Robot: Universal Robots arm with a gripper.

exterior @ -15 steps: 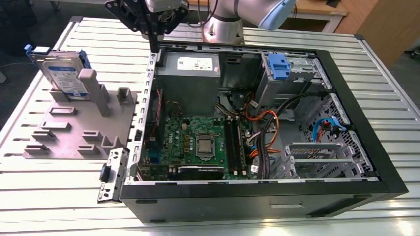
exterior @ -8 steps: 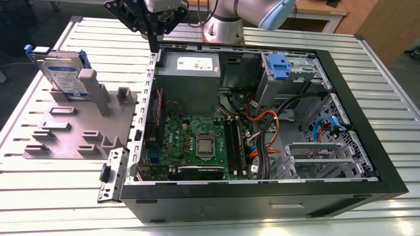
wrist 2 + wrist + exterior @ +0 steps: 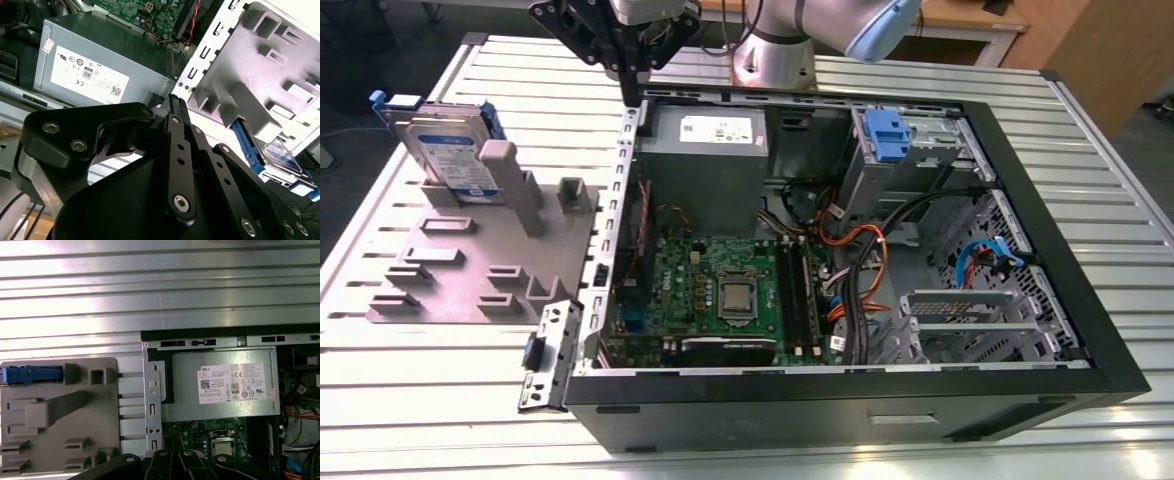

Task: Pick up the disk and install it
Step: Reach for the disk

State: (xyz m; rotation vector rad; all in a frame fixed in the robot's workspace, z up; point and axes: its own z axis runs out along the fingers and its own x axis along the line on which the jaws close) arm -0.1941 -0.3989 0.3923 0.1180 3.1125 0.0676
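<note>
A silver rectangular metal disk in a blue plastic carrier (image 3: 450,150) stands upright in a grey plastic holder (image 3: 454,270) on the ribbed metal desk (image 3: 427,400), not yet picked up. The arm's black jaws, seemingly together and empty, hover over an open black computer case (image 3: 854,410), nothing installed.

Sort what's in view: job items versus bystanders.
Job: disk, upright in the grey holder; tool, near the case corner; case, open.
Bystanders: power supply; motherboard; cables; table.
</note>
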